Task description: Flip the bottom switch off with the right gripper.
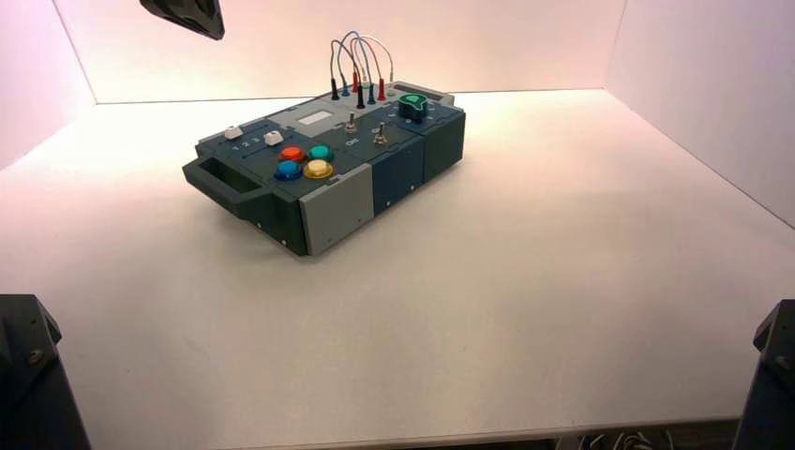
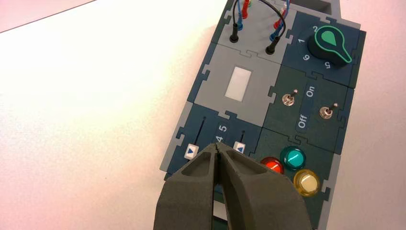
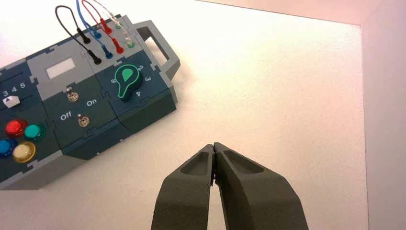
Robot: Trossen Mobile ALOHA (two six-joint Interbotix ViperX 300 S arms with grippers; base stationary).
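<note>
The bottom switch (image 1: 380, 139), a tiny silver toggle with a coppery-brown base nut, sits upright on the dark panel near the box's (image 1: 338, 208) long front edge, just above the middle of the high view's frame. It is the nearer of 2 toggles to that edge; the other toggle (image 1: 351, 125) stands slightly up and left of it. The right hand (image 3: 214, 145) is narrow, its 2 tapered fingertips together with nothing between them. In its wrist view the tips show against bare surface (image 3: 287, 91), beside the box and well apart from the switch. The high view shows only a dark piece of the right arm (image 1: 776, 361) at the lower right edge of the frame, so from that side the switch lies far off to the left and up the frame. The coming move probably turns on this: carry the closed tips left across the surface to the lever, then push along the box's long axis, from the On lettering (image 3: 91, 102) toward the Off lettering (image 3: 66, 116). The lever's present throw is hard to judge. The left hand (image 2: 216, 145), also pinched narrow and empty, shows over the slider end of the box in its wrist view and seems idle.
</note>
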